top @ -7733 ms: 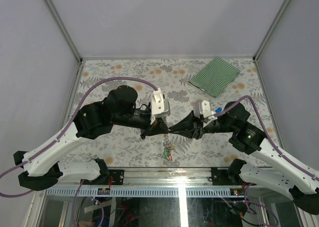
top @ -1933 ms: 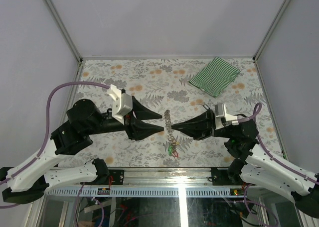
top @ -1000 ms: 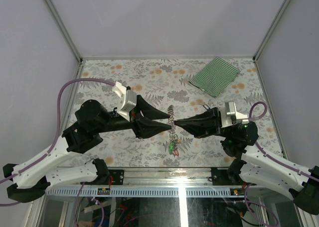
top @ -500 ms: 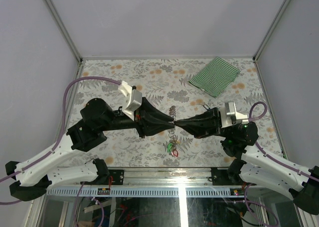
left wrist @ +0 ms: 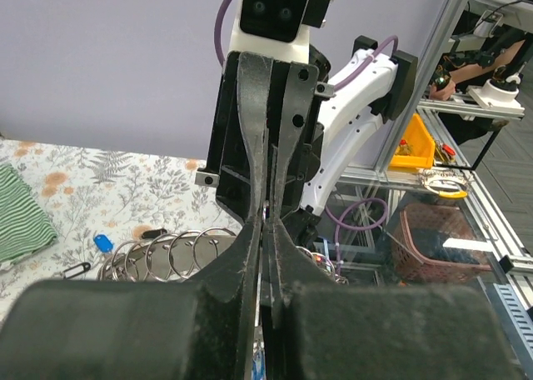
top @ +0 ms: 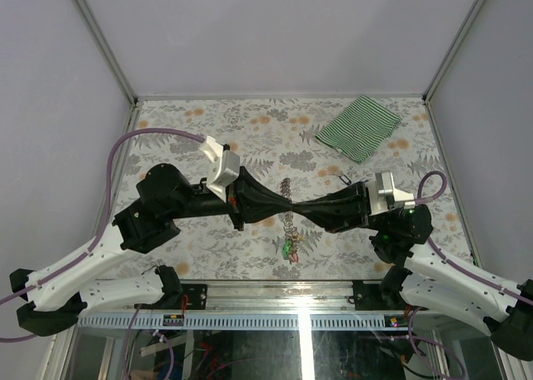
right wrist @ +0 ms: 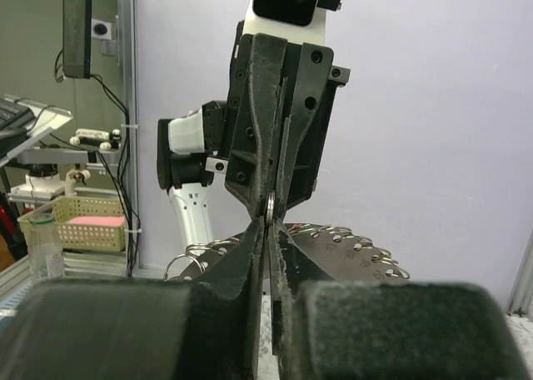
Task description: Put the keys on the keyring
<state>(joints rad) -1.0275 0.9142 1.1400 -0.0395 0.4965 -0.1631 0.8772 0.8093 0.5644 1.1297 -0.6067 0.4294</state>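
The keyring [top: 288, 187] is a string of grey metal rings held off the table between both grippers, hanging across their tips. Small keys with green and red tags [top: 291, 248] dangle at its near end. My left gripper [top: 286, 206] and right gripper [top: 299, 207] meet tip to tip at the table's middle, both shut on the ring. In the right wrist view my gripper [right wrist: 271, 215] pinches a ring's edge [right wrist: 271, 202], with the rings fanning out to both sides [right wrist: 354, 237]. In the left wrist view my gripper [left wrist: 266, 223] is shut, with rings [left wrist: 166, 253] to its left.
A green-striped cloth [top: 359, 126] lies at the back right and also shows in the left wrist view [left wrist: 18, 215]. A blue tag [left wrist: 103, 242], a small black piece [left wrist: 152, 232] and a metal clip [left wrist: 75, 269] lie on the floral table [top: 183, 122] beside the right arm.
My left gripper has moved right and shut, so both grippers now meet on the keyring. The right gripper has held still over the last second. The keys hang higher than several seconds ago.
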